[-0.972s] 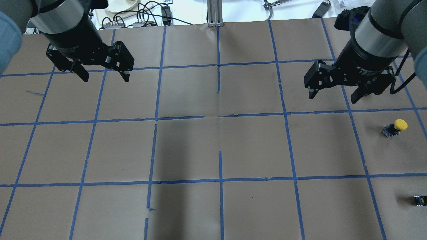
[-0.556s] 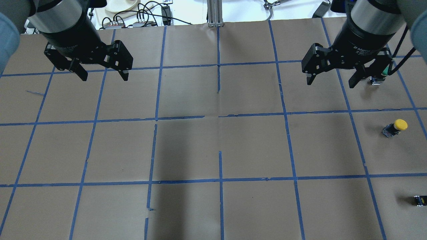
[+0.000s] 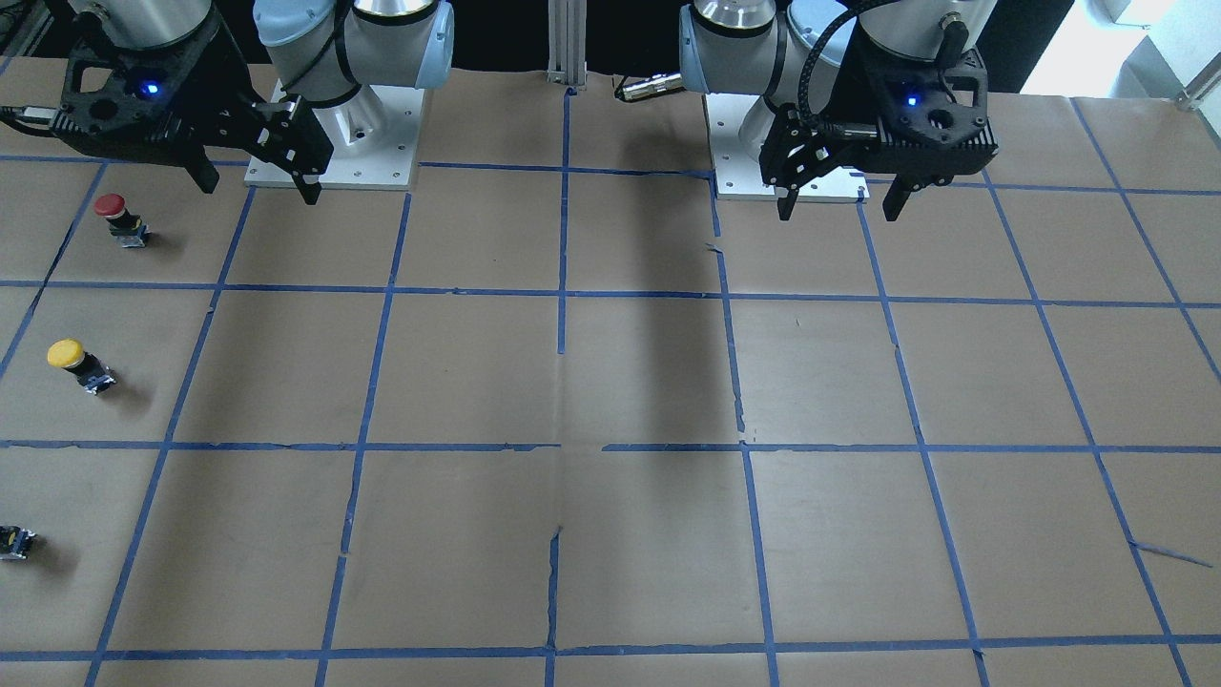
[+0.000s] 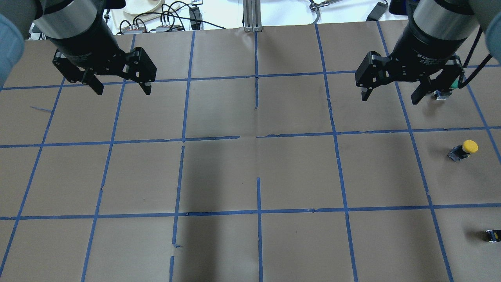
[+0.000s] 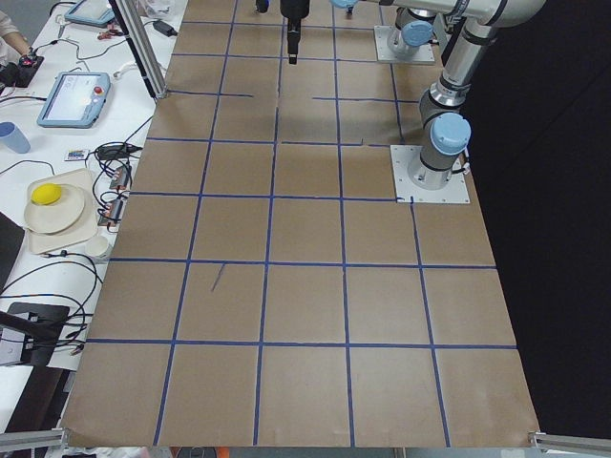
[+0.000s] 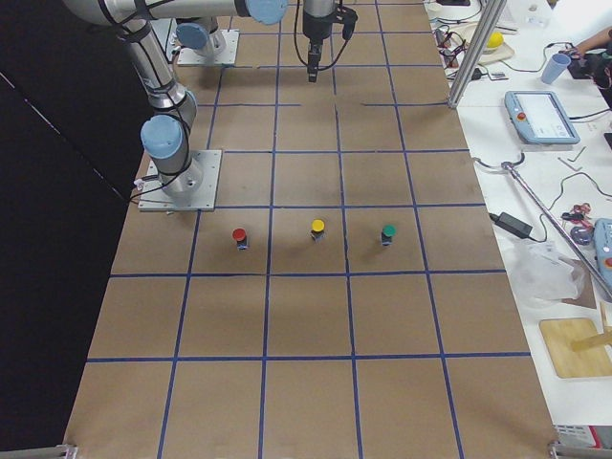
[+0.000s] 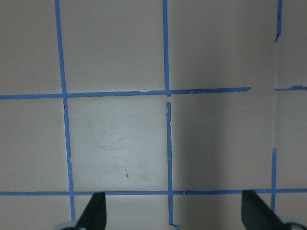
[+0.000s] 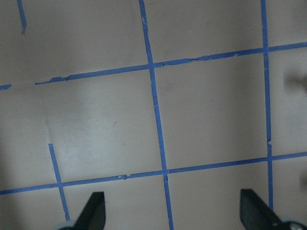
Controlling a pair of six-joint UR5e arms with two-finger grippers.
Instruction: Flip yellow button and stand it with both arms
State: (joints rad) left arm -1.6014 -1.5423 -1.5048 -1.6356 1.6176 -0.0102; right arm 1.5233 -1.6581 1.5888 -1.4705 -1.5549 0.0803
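The yellow button sits on the brown paper at the table's right side; it also shows in the front view and in the right side view, where it seems to stand cap up. My right gripper is open and empty, held above the table, back and left of the button; the front view shows it too. My left gripper is open and empty over the far left of the table. Both wrist views show only taped paper between open fingers.
A green-capped button stands beyond the yellow one, partly hidden by my right gripper in the overhead view. A red-capped button stands nearer my base. Its dark body shows at the far right edge of the overhead view. Blue tape lines grid the table.
My right gripper has moved up and back, away from the yellow button, uncovering the green button beside it. My left gripper has hardly moved. The yellow button has not moved.
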